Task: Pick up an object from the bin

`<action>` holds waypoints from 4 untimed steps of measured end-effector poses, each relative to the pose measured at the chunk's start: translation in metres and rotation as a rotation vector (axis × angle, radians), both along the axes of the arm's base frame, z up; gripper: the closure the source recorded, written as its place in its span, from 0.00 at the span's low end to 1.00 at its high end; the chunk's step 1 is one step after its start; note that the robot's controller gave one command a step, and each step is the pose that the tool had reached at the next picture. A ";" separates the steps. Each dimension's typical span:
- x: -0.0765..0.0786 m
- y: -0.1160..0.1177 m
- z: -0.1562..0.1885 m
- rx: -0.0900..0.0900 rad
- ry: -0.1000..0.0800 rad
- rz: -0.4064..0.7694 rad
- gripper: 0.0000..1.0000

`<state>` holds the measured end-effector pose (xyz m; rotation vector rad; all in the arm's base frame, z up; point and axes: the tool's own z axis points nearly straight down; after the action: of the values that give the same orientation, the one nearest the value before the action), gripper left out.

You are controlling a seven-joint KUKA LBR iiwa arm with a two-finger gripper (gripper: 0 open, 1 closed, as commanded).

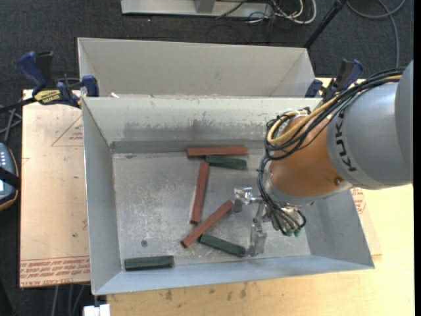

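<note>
Gripper [252,217] hangs low at the right side of the bin [99,176], fingers [258,239] spread and empty, just beside the ends of a red stick [208,224] and a green stick [222,245], likely lined up to grasp one

Bright, even light from overhead; shadows stay soft.
The bin's [197,78] back wall at twelve o'clock glows pale, while its floor reads duller grey. The arm [371,137] at three o'clock carries a broad sheen, with faint shade beneath it.
</note>
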<state>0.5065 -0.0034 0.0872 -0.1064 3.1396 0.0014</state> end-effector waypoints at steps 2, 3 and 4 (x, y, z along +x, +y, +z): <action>-0.010 0.100 -0.003 0.003 -0.008 0.103 1.00; -0.006 0.114 -0.015 0.001 -0.006 0.114 0.00; -0.006 0.114 -0.015 0.001 -0.006 0.115 0.00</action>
<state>0.5000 0.1110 0.0717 -0.2857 3.1229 0.0026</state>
